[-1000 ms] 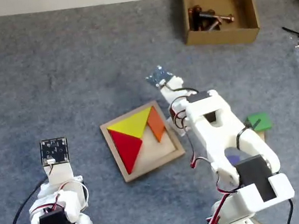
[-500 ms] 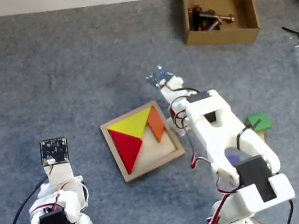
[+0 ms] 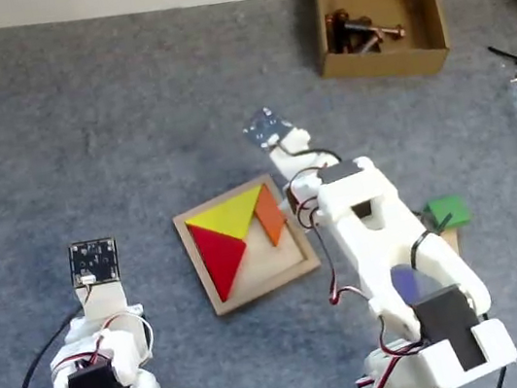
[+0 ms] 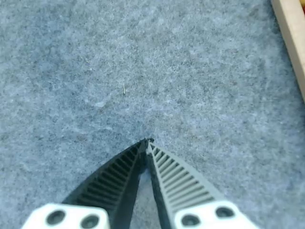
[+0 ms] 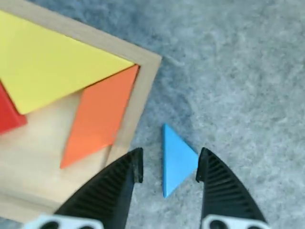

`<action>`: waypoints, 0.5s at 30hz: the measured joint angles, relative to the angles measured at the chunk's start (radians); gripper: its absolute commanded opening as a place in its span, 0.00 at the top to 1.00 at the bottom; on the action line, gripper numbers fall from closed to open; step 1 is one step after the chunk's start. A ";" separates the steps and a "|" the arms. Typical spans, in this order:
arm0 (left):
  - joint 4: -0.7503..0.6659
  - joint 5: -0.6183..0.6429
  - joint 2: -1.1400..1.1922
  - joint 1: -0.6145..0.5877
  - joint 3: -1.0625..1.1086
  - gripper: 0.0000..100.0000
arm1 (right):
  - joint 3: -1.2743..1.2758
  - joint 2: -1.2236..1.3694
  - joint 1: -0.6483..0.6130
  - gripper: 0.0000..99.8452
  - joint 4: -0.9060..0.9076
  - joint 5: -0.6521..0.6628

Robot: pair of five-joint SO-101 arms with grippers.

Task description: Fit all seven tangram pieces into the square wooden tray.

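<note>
Grey felt table (image 3: 82, 133), two arms at the near edge.

Right arm (image 3: 383, 233) is stretched forward along the tray's right side. Left arm (image 3: 104, 366) is folded back, left of the tray and well apart from it.

Tray (image 3: 274, 262) sits mid-table, rotated a bit, with three pieces in it:
- yellow triangle (image 3: 229, 215) along the far edge
- red triangle (image 3: 219, 254) against the left side, touching the yellow
- orange parallelogram (image 3: 270, 220) in the far right corner, against the yellow

The near right part of the tray is bare wood.

A cardboard box (image 3: 381, 64) sits at the far right of the table, with some dark and copper-coloured bits inside; can't tell what they are.

A green piece (image 3: 446, 211) lies on the table to the right of the right arm, partly hidden by it.

The blue triangle (image 5: 175, 159) lies flat on the table just outside the tray's right rim, beside the orange piece.

Right gripper (image 5: 169, 164): fingers wide, one on each side of the blue triangle. One fingertip is by the tray rim, the other at the triangle's outer corner. It has no grip on the piece, and I can't tell whether either finger touches it.

Left gripper (image 4: 147, 143): fingers closed tip to tip, nothing between them, over bare table. A strip of tray rim (image 4: 289, 38) shows off to the side in its wrist view.
</note>
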 measured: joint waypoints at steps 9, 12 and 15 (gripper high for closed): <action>0.000 0.000 0.000 0.000 0.000 0.99 | 0.000 0.000 0.002 0.82 0.000 0.000; 0.000 0.000 0.000 0.000 0.000 0.99 | 0.020 0.000 0.000 0.82 0.000 0.000; 0.000 0.000 0.000 0.000 0.000 0.99 | 0.034 0.000 0.002 0.82 -0.018 0.000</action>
